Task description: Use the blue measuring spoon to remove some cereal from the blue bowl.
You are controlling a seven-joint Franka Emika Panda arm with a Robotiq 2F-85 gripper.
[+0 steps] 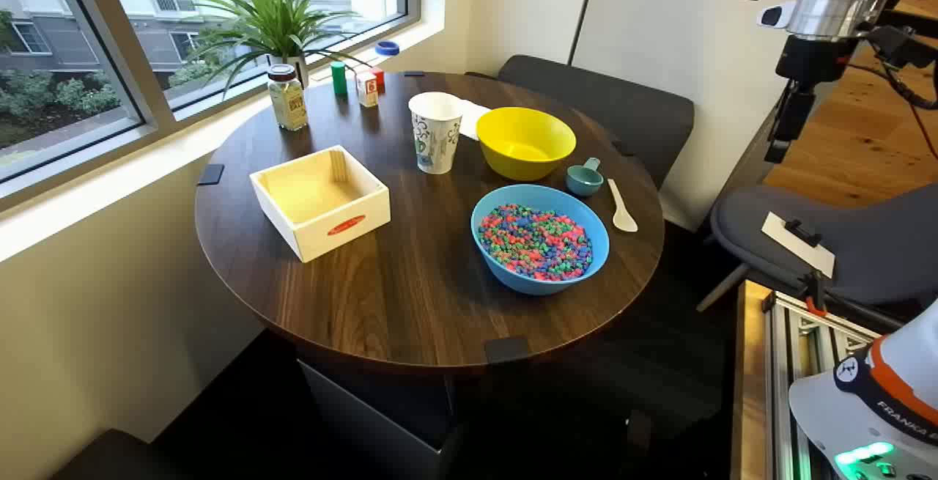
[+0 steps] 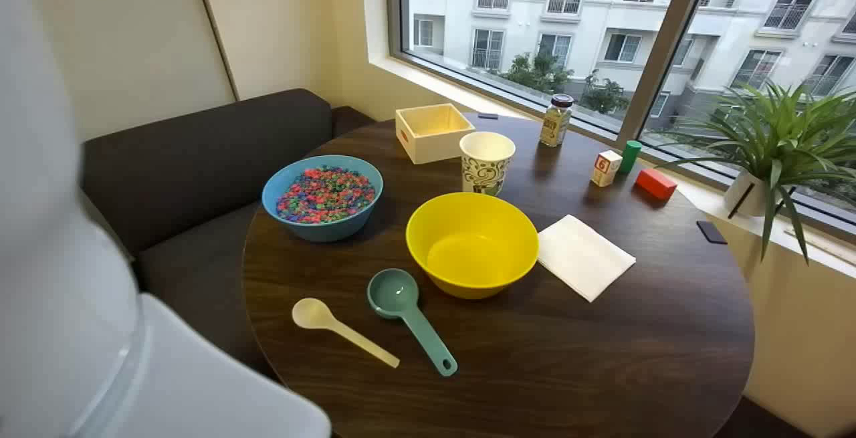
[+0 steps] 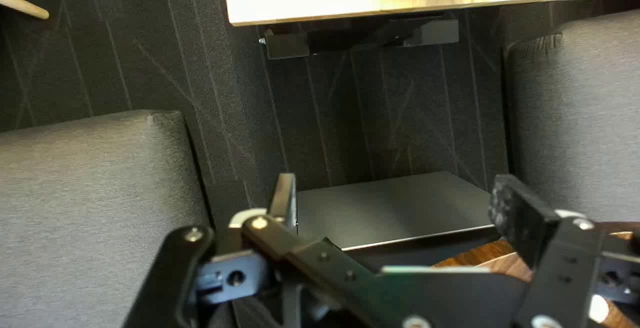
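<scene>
The blue bowl [image 1: 538, 286] stands upright on the round table in both exterior views [image 2: 326, 231]. It holds the heap of multicoloured cereal [image 1: 538, 240], which also shows in an exterior view [image 2: 326, 194]. The blue measuring spoon [image 1: 584, 181] lies on the table beside the yellow bowl, cup facing up, apart from the blue bowl; its handle shows in an exterior view [image 2: 429, 338]. My gripper [image 1: 778, 149] hangs in the air off the table's edge, far from the spoon and bowl. In the wrist view the gripper [image 3: 395, 193] is open with nothing between its fingers.
A yellow bowl [image 2: 472, 257], a paper cup [image 1: 436, 139], a white spoon [image 2: 344, 332], a napkin [image 2: 586, 257], a wooden box [image 1: 322, 209], a jar [image 1: 287, 99] and small blocks [image 2: 605, 169] stand on the table. A grey chair [image 1: 843, 245] stands below my gripper.
</scene>
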